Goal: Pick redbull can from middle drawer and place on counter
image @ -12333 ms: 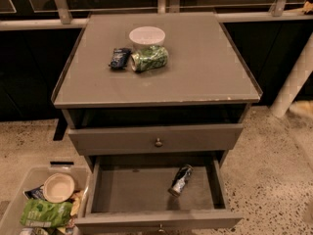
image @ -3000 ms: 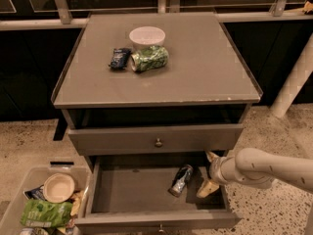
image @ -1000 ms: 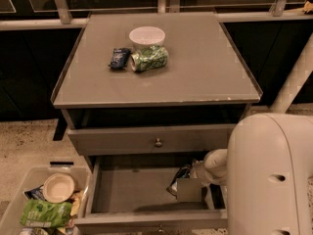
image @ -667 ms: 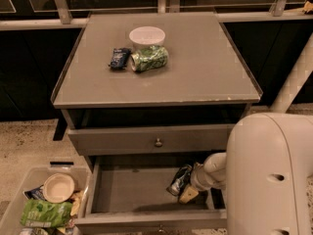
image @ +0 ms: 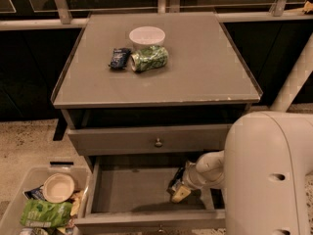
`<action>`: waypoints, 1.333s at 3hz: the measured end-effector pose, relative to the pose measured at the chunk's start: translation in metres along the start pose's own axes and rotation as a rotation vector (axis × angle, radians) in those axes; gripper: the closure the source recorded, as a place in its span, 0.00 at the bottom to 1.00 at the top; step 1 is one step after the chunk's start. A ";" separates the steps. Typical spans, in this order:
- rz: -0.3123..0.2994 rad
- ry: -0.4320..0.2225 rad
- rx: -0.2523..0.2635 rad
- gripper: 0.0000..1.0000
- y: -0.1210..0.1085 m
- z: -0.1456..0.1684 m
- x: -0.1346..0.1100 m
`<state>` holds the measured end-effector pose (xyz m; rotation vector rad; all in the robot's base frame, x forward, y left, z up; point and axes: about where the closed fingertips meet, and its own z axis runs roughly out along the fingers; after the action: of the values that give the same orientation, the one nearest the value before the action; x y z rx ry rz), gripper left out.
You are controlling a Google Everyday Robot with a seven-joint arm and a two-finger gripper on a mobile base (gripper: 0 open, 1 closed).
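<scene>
The redbull can (image: 174, 181) lies tilted on the floor of the open middle drawer (image: 128, 192), at its right side, and shows only as a slim dark shape. My gripper (image: 179, 190) reaches down into the drawer from the right and is right at the can, partly covering it. The white arm (image: 261, 175) fills the lower right of the camera view and hides the drawer's right end. The grey counter (image: 200, 67) is the cabinet's top, above both drawers.
A green patterned can (image: 149, 58) lies on the counter beside a small dark blue packet (image: 119, 58) and a white bowl (image: 146, 36). The upper drawer (image: 117, 141) is shut. A bin (image: 11, 203) with a bowl and packets stands lower left. A white post (image: 293, 80) rises at right.
My gripper has settled lower and a little further left onto the can. The can stays on the drawer floor.
</scene>
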<state>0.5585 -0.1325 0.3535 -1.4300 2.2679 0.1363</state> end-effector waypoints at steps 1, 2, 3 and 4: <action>0.000 0.000 0.000 0.00 0.000 0.000 0.000; 0.000 0.000 0.000 0.18 0.000 0.000 0.000; 0.000 0.000 0.000 0.42 0.000 0.000 0.000; 0.000 0.000 0.000 0.65 0.000 0.000 0.000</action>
<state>0.5584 -0.1324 0.3534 -1.4301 2.2679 0.1365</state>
